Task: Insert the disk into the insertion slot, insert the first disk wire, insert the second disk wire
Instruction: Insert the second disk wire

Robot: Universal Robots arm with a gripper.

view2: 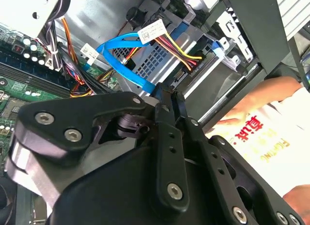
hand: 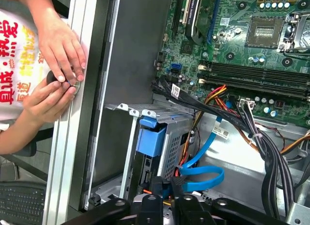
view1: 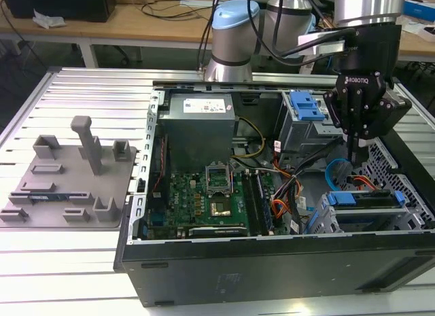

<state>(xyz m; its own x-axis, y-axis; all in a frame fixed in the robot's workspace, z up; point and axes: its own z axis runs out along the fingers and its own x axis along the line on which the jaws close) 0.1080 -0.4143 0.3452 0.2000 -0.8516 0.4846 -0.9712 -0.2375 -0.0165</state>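
claw [view1: 354, 156] pinched narrow, hanging just above the disk [view1: 360, 198] seated in the slot [view1: 323, 219]; blue wire [hand: 206, 174] loops right beside its tips.

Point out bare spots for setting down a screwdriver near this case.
Free: the ribbed table on the near and far sides of the grey fixture plate, at the exterior view's left. Crowded: inside the case under the gripper, among cables.
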